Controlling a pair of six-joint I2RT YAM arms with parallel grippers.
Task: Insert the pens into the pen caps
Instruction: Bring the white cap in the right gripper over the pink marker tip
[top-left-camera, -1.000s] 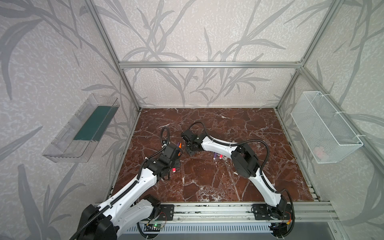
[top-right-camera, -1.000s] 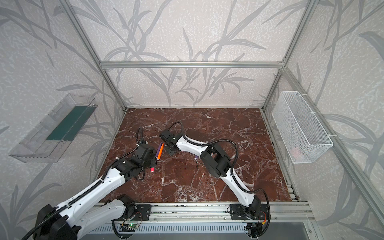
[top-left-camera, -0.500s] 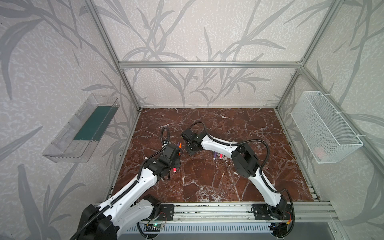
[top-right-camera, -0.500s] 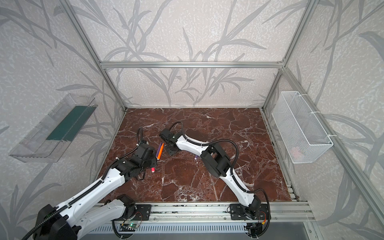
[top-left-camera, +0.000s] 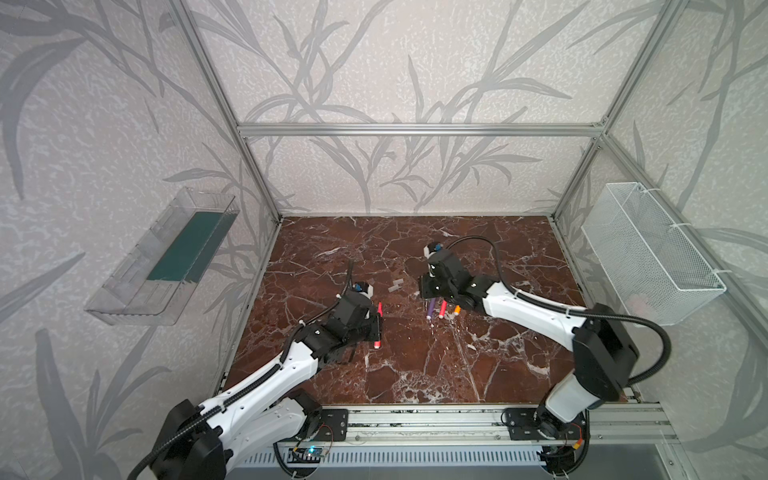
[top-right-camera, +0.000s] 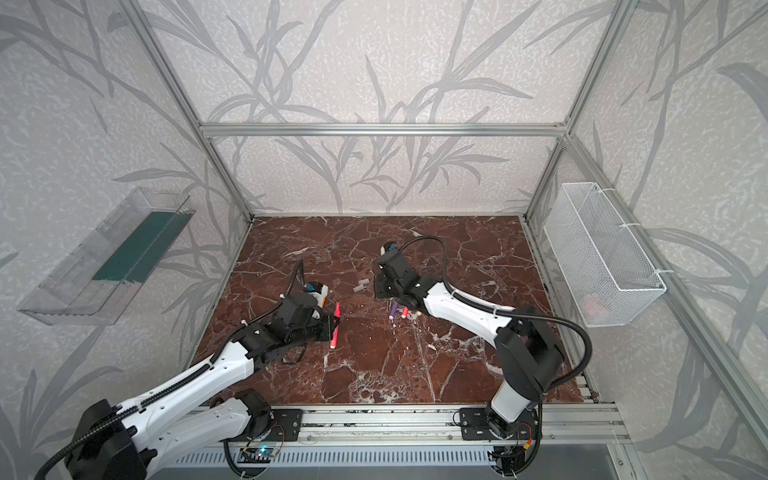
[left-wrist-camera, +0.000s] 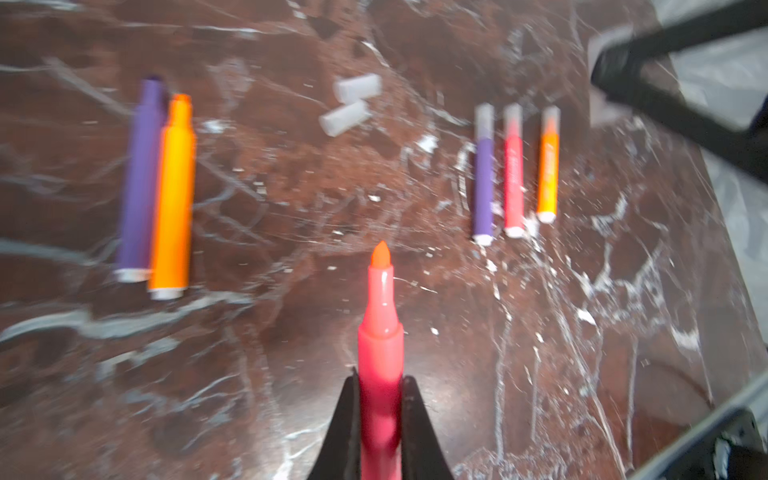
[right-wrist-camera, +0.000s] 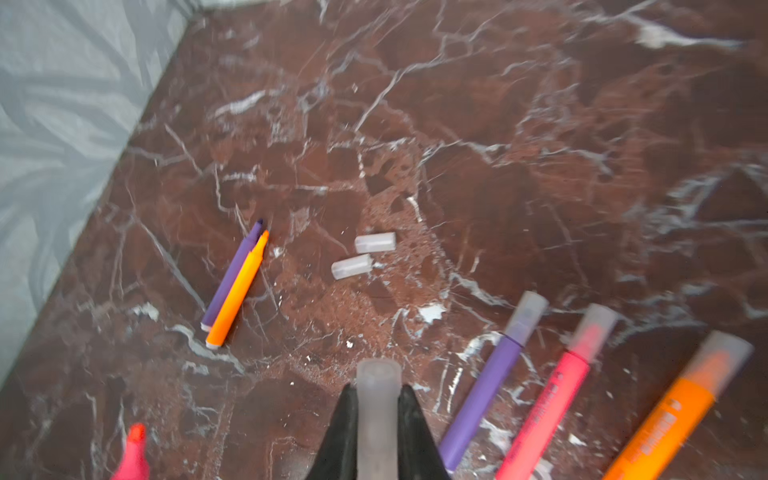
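Just now, a shift is being noted. The right arm, stretched close beside the left tool half a second back, is being seen drawn away in both top views, toward the row of three capped pens. That row (purple, pink-red, orange) is being left where it lay.

Right tool is being held clamped on one translucent cap. Left tool is being kept clamped on the pink-red pen, its bare tip pointing ahead.

On the desk, the uncapped purple pen and the uncapped orange pen are lying side by side, touching. Two loose caps are resting just beside each other, between that pair and the capped row.

Meaning being read: pen and cap are each being carried by a separate tool, well apart, so this mating is not yet done. Half the set is being counted as finished. Lining the tip up with the cap's mouth is being judged the next need; blur is being noted in both wrist views.
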